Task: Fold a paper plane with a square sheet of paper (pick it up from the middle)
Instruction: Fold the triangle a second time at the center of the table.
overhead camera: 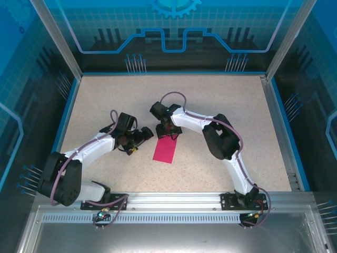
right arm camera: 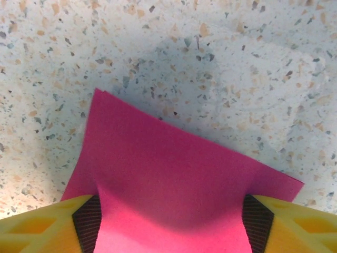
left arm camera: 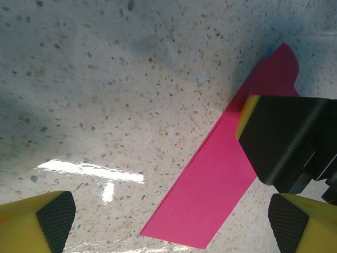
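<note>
A magenta-pink paper sheet, folded into a narrow rectangle, lies on the speckled beige desk. The right fingers stand apart astride its far end, pads at its edges. The left fingers gape wide just beside it.

A speckled beige, stone-look bench with a thin blue border sits inside an enclosure. Translucent blue wall panels, printed with a grid, circuit lines and a gear motif, close three sides between aluminium corner posts. An aluminium rail runs along the near edge. Overhead light leaves a white glare on the glossy surface.
</note>
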Robot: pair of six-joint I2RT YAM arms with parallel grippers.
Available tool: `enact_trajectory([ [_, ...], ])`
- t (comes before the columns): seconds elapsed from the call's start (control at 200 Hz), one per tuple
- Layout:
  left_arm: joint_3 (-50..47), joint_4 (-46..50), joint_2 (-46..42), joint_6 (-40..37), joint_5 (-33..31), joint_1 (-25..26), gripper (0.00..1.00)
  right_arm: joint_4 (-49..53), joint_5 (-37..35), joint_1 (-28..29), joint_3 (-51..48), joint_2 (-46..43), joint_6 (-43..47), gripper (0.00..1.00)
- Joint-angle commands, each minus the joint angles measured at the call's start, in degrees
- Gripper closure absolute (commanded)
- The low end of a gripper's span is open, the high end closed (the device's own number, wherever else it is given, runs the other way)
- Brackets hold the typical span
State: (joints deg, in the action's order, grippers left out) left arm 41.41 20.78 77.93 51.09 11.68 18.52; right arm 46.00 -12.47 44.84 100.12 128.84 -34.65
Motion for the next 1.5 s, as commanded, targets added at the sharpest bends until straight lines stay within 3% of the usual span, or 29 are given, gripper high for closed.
enact_trajectory([
  [0.0, -0.9, -0.85, 1.14, -0.31, 4.45, -0.42, 0.03, 1.38, 2.0, -1.28, -4.76, 2.15, 0.86, 0.31],
  [0.205, -0.89, -2.23, 2.36, -0.97, 7.94, -0.37, 0.06, -1.95, 5.02, -3.28, -9.03, 0.38, 2.02, 0.34],
  [0.485, -1.46, -5.13, 3.61, -1.91, 12.54, -0.07, 0.14, -9.39, 15.48, -6.63, -14.63, -3.38, 6.31, 0.31],
  [0.715, -1.25, -4.43, 4.71, -2.84, 13.59, 2.05, 0.19, -10.22, 15.79, -6.98, -15.61, -4.2, 9.19, 0.29],
  [1.496, -1.16, -5.22, 7.7, -4.5, 13.59, 5.1, 0.2, -18.39, 29.4, -12.09, -21.52, -5.53, 8.71, 0.28],
])
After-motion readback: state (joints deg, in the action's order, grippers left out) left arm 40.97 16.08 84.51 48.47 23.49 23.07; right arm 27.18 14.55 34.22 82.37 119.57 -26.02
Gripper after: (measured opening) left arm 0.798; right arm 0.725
